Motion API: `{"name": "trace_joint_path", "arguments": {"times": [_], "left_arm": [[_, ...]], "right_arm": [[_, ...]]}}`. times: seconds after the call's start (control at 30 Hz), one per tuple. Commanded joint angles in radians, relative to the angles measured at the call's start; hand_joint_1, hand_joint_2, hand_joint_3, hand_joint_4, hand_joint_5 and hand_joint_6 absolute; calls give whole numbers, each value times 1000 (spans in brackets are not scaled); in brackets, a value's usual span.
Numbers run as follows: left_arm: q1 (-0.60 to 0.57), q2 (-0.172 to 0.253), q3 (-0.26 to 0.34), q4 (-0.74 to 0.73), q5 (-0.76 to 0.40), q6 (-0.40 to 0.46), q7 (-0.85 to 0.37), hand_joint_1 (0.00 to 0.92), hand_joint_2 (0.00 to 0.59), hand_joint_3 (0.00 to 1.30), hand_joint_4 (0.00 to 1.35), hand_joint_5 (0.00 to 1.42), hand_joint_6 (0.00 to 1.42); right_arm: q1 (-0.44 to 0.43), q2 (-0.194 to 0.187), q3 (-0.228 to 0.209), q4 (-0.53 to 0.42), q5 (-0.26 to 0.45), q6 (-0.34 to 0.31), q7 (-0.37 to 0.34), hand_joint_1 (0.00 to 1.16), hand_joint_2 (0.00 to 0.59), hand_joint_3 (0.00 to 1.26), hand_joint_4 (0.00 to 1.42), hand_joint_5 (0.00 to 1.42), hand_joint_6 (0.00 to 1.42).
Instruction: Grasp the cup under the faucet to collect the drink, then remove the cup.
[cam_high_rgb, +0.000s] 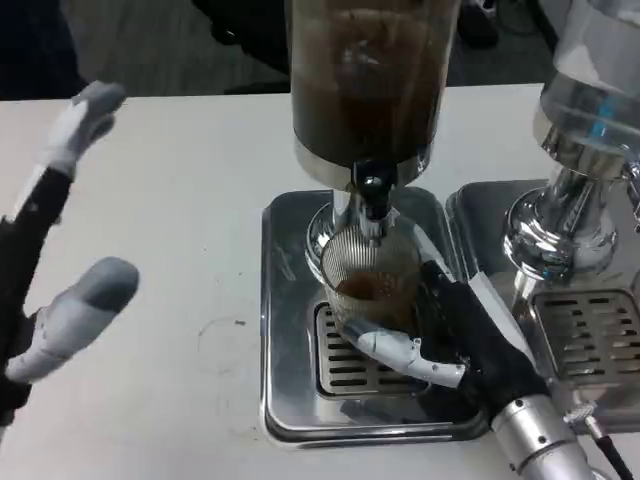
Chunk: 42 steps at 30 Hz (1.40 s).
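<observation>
Cup under faucet, held by your right hand.
The ribbed cup (370, 285), part-filled with brown drink, is held tilted over the drip tray (290, 300) below the faucet (373, 200); right hand (455, 340) grips it from 4 o'clock. Left hand (60, 270), at 9 o'clock, is spread and holds nothing.

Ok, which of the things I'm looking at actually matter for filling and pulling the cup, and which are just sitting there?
In the job:
- cup, partly filled, under the faucet
- dark drink dispenser
- drip tray beneath the cup
- right hand, holding the cup
- left hand, drawn aside, holding nothing

Just sitting there:
- second dispenser on the right
- its drip tray
- white table
</observation>
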Motion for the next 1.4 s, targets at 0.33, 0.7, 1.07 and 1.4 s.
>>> {"name": "trace_joint_path", "arguments": {"times": [0.33, 0.7, 1.07, 1.4], "left_arm": [[70, 7, 1, 245, 148, -84, 132, 0, 124, 84, 0, 61, 0], [61, 43, -48, 413, 196, -98, 180, 0, 127, 75, 0, 45, 0], [61, 62, -91, 459, 188, -96, 182, 0, 127, 82, 0, 45, 0], [61, 61, -99, 466, 153, -89, 176, 0, 126, 87, 0, 53, 0]], "right_arm": [[-29, 12, 3, 25, -2, -5, -3, 703, 191, 0, 0, 0, 0], [-20, 41, -12, 18, 22, 5, -1, 720, 191, 0, 0, 0, 0], [-27, 58, 5, 53, -1, -8, -43, 766, 181, 0, 0, 0, 0], [-48, 87, 8, 102, -18, -32, -97, 793, 175, 0, 0, 0, 0]]}}
